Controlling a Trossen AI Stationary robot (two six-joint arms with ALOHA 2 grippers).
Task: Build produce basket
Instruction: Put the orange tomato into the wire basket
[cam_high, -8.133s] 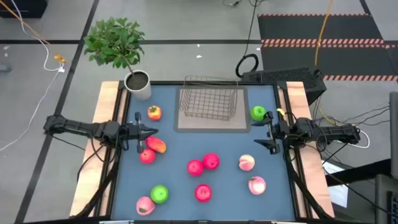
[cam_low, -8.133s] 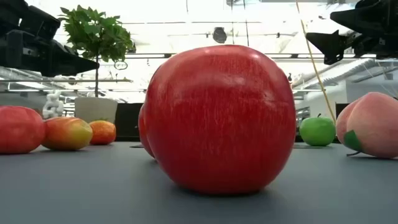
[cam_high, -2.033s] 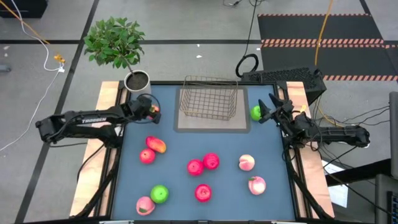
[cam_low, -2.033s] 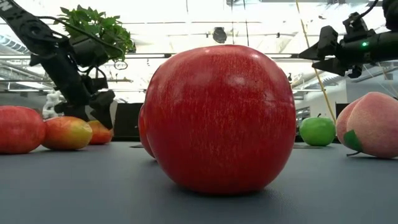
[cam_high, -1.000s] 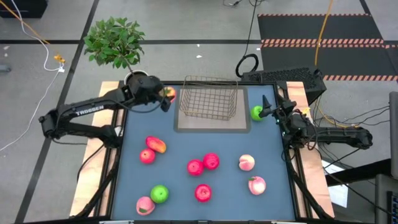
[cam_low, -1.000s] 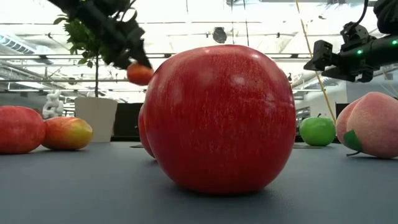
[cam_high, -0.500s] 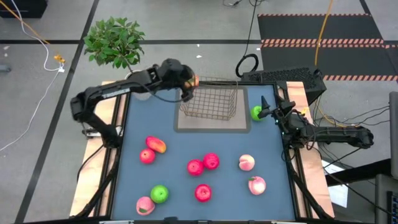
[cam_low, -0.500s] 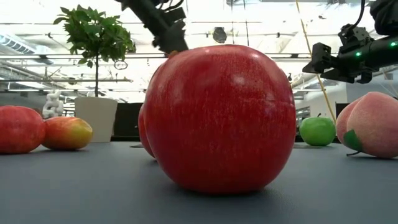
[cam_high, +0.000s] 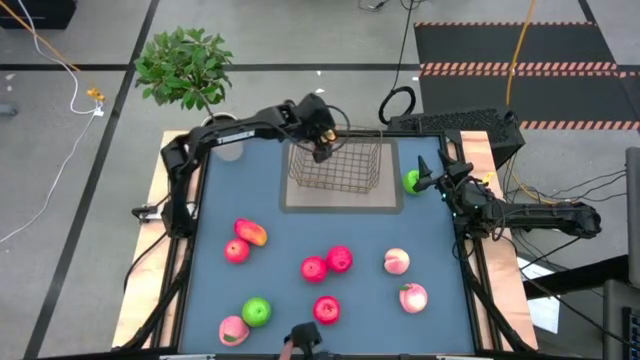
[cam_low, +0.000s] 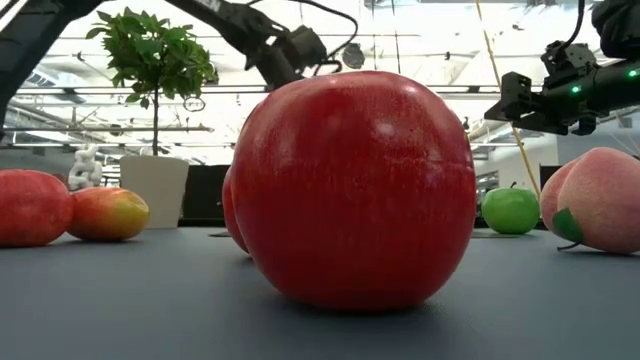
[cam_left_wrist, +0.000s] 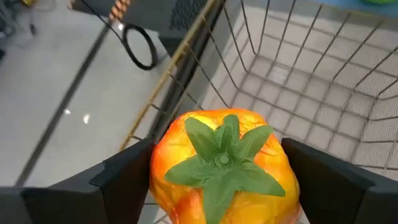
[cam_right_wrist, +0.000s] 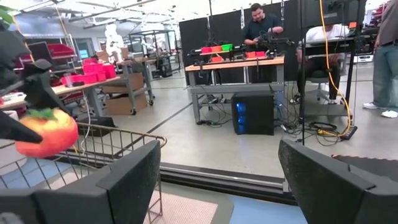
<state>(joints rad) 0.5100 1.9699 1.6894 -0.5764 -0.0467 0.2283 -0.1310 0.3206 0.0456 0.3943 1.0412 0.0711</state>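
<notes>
Your left end effector (cam_left_wrist: 217, 180) has its fingers clamped on an orange-yellow fruit (cam_left_wrist: 219, 163) with the leafy green calyx pointing straight back at the wrist camera, hanging over the back-left corner of the wire basket (cam_high: 335, 163) — that basket sits at the far middle of the tabletop (cam_high: 290, 235) with its long axis running left-right. Your right end effector (cam_high: 428, 177) is spread wide and holding nothing, parked just beside the green apple (cam_high: 412, 181) to the right of the basket — the other fruits are scattered across the near half of the tabletop.

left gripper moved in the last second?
Yes. The left gripper, holding the orange fruit, went from beside the plant pot to over the basket.
</notes>
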